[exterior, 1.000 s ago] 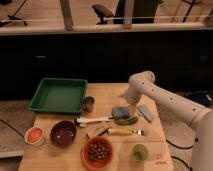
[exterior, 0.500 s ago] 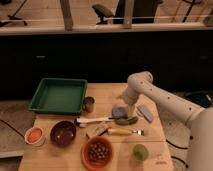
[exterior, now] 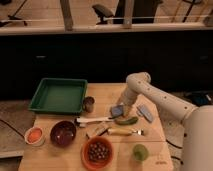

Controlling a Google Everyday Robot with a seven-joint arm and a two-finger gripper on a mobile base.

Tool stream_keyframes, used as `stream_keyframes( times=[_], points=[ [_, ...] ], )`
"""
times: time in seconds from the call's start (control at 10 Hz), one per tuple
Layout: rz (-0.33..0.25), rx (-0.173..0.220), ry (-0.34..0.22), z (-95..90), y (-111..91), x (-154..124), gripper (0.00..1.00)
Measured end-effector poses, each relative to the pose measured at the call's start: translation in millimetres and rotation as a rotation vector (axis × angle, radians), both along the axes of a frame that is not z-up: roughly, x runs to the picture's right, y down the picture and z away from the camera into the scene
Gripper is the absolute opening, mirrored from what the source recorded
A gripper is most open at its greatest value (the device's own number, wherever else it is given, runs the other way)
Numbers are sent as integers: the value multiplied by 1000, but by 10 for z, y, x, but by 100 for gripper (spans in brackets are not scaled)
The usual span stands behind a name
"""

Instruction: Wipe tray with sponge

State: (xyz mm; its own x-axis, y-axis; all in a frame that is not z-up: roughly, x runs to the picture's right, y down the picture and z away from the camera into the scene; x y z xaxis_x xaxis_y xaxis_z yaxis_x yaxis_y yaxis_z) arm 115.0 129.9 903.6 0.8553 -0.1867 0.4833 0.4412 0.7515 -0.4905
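Observation:
The green tray point(exterior: 59, 95) lies empty at the table's back left. The blue-grey sponge point(exterior: 117, 111) lies on the table to the right of the tray, beyond a small metal cup. My gripper point(exterior: 124, 107) hangs from the white arm and is down right at the sponge's right edge, partly covering it. I cannot see whether it grips the sponge. The gripper is well to the right of the tray.
A pale striped pad point(exterior: 145, 112) lies right of the gripper. A metal cup point(exterior: 89, 104) stands by the tray. In front are a white utensil point(exterior: 92, 120), a green vegetable point(exterior: 126, 120), a fork point(exterior: 125, 132), a purple bowl point(exterior: 63, 132), an orange bowl point(exterior: 98, 151) and an apple point(exterior: 140, 152).
The arm and gripper have moved a little left; the gripper has come down to the sponge, and the sponge is in the same spot.

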Motion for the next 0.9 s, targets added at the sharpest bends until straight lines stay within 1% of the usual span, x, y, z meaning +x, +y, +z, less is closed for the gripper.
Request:
stream_keyframes(
  times=[0.1,0.2,0.3,0.7,0.9],
  points=[
    [4,-2,-2,15,2,2,19],
    [6,-8,-5,29,13,5,6],
    [5,-11,-6,36,20,3,1],
    [-11,-9,-5,32,25,6,0],
    [-23,17,-4,-15,-63,15,0]
  ],
)
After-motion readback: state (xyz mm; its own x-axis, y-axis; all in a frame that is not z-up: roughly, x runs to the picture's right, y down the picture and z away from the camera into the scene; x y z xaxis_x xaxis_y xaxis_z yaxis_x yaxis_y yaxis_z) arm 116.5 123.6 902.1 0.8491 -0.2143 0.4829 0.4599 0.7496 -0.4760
